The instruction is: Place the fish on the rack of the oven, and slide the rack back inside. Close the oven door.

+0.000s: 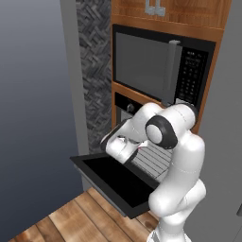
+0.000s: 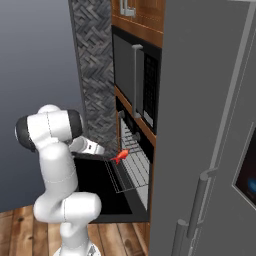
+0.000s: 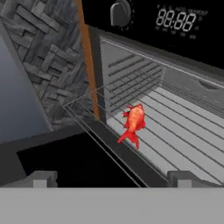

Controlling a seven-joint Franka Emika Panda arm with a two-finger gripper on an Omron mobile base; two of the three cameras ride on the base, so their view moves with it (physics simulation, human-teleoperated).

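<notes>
We see the jaws (image 3: 112,178) standing wide open with nothing between them, their two light grey tips spread far apart at the bottom of the hand view, hanging above the dropped-open oven door (image 3: 65,157). Just ahead of them lies the fish (image 3: 133,122), orange-red, resting on the rack (image 3: 144,131) near its front left corner, tail toward us. In the right base view the fish (image 2: 120,156) sits on the rack (image 2: 131,172), which is pulled partway out of the oven (image 2: 135,145) over the door (image 2: 100,190). The door lies flat and open in the left base view too (image 1: 113,182), with the arm's wrist above it. On the oven's black panel we make out a round knob (image 3: 120,13) and a lit clock display (image 3: 181,19). Above the oven sits a microwave (image 1: 160,66) with a vertical handle. Left of the oven runs a grey herringbone wall (image 3: 39,57), and below is a wooden floor (image 1: 71,220).
</notes>
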